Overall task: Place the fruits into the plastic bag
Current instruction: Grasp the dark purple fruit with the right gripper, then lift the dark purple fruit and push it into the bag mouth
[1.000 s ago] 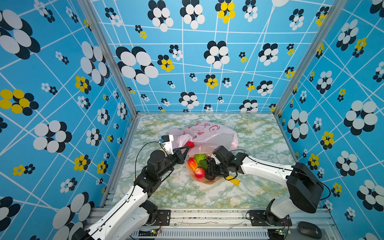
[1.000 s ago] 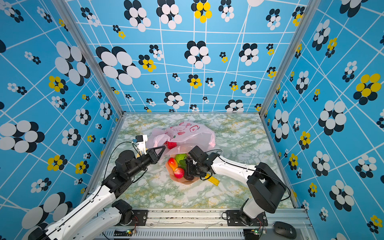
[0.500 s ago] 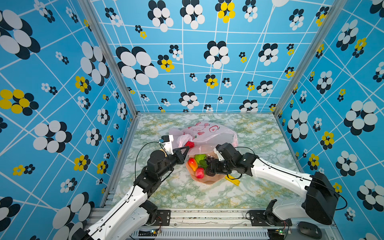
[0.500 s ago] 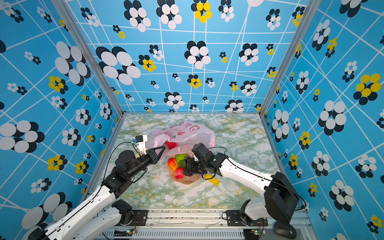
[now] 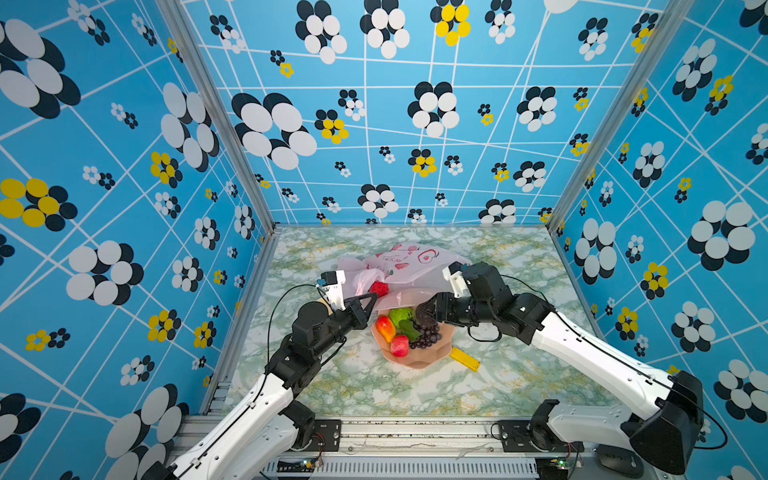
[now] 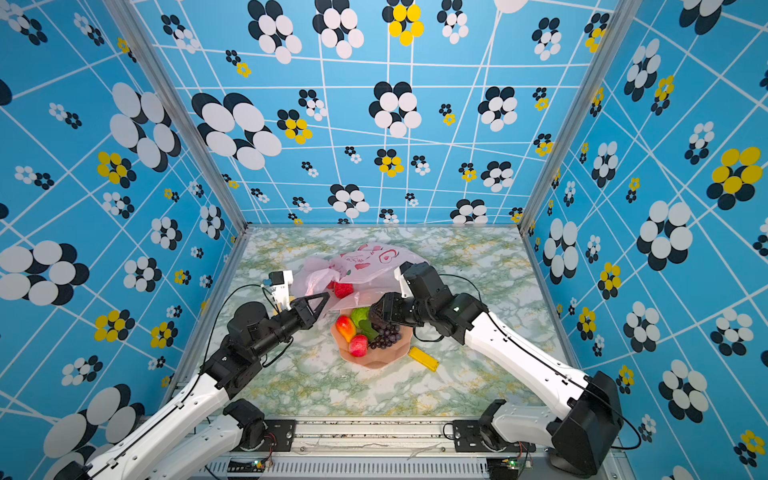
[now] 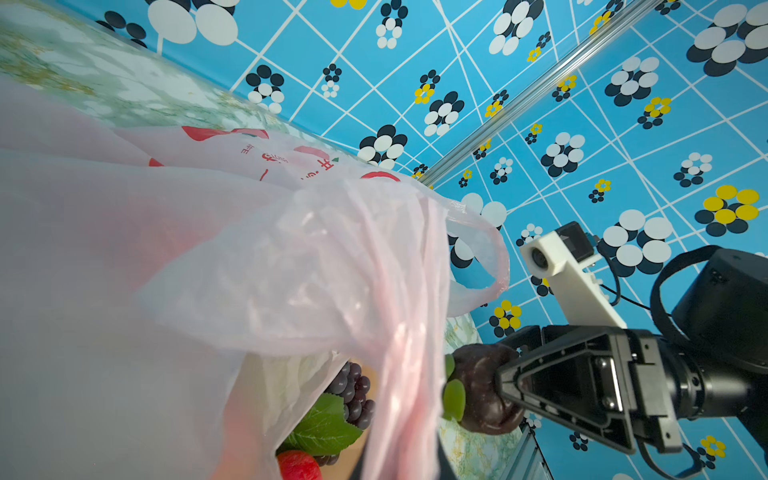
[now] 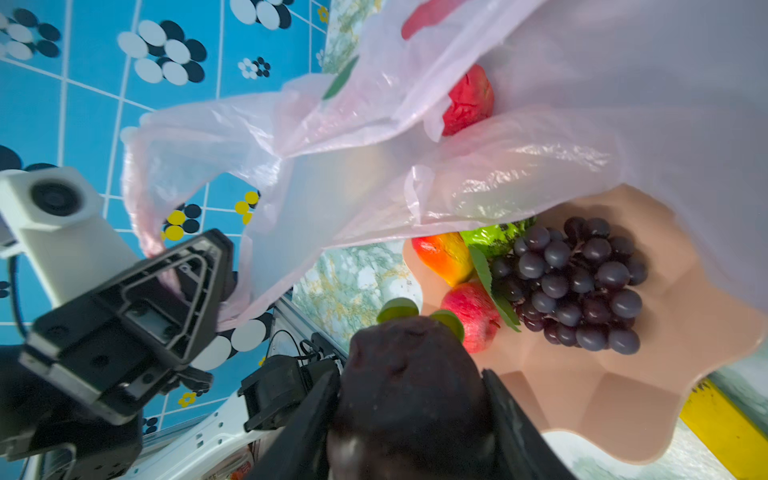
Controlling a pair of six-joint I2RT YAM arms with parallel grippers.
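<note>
Task is judged partly done. One red fruit [image 5: 379, 288] is seen inside the plastic bag [image 5: 411, 259], which lies at the far middle of the surface [image 5: 374, 386] with its mouth toward the near side.

The dark plum [image 8: 411, 390] is clamped in the right end effector [image 5: 427, 312], jaws roughly half apart. It is held just near of the bag mouth, not yet inside. The left end effector [image 5: 371, 298] is closed tight on the bag's handle, and the mouth is held lifted.

Left on the plate [image 5: 428, 358]: mango [image 5: 385, 327], green fruit [image 5: 401, 316], red apple [image 5: 400, 345], grapes [image 5: 426, 337]. Any other bag contents cannot be told.

The handle pinch is shown most clearly in the right wrist view. The plum's green leaves and the jaw contact are shown only in the wrist views. The yellow block [image 5: 465, 359], just right of the plate, is shown whole only in both top views.
</note>
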